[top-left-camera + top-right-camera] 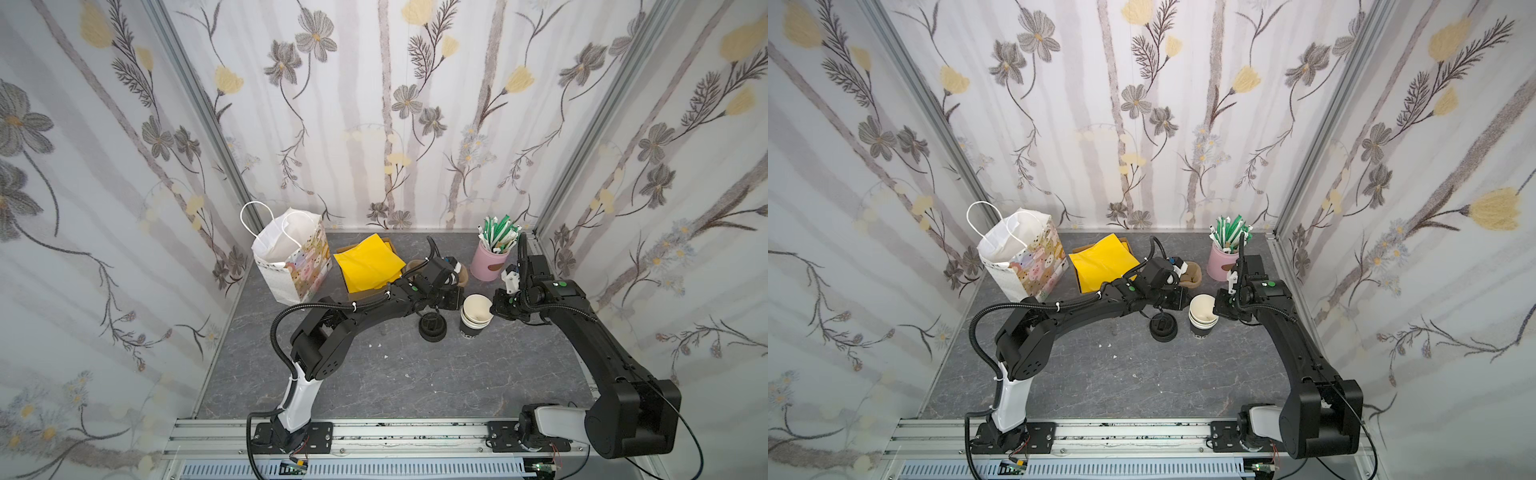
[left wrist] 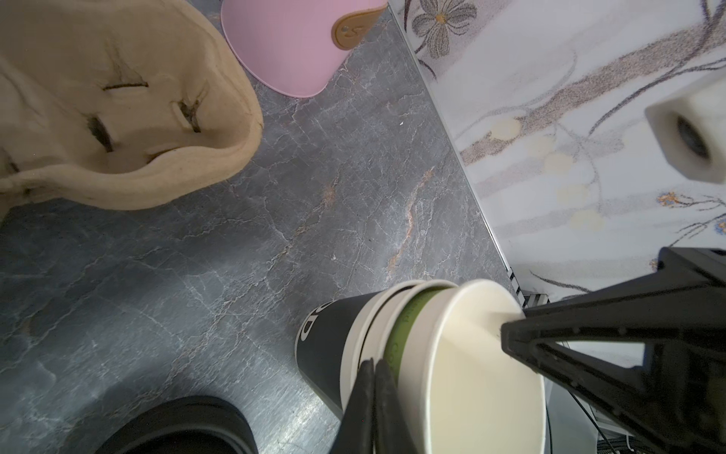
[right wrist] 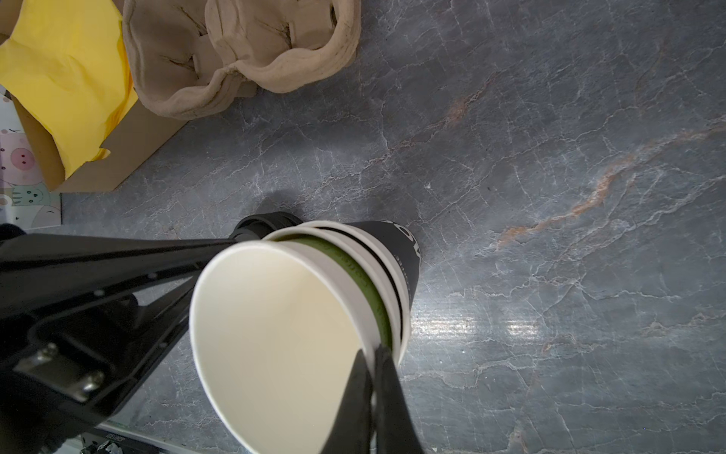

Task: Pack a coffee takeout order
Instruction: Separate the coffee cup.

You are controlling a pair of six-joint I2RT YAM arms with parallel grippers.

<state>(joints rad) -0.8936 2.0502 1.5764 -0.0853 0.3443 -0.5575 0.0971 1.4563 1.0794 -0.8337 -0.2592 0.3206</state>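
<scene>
A stack of black-walled cups [image 1: 471, 330] [image 2: 326, 338] [image 3: 404, 251] stands mid-table. The green paper cup [image 1: 478, 305] [image 1: 1202, 305] [image 2: 396, 338] [image 3: 345, 259] sits tilted in its top, a green band showing above the rims below. My right gripper [image 1: 492, 309] [image 1: 1216, 309] [image 3: 373, 365] is shut on the green cup's rim, one finger inside and one outside. From the opposite side, my left gripper [image 1: 462, 307] [image 1: 1187, 307] [image 2: 371, 373] is shut on the cream rim of the cup just below it. The yellow napkin [image 1: 368, 266] [image 3: 66, 78] lies in a cardboard box.
A white printed paper bag [image 1: 291, 257] stands open at the back left. A tan pulp cup carrier [image 1: 461, 276] [image 2: 118, 118] lies behind the cups. A pink holder of wrapped straws [image 1: 488, 266] stands at the back right. Black lids [image 1: 432, 328] sit just left of the stack.
</scene>
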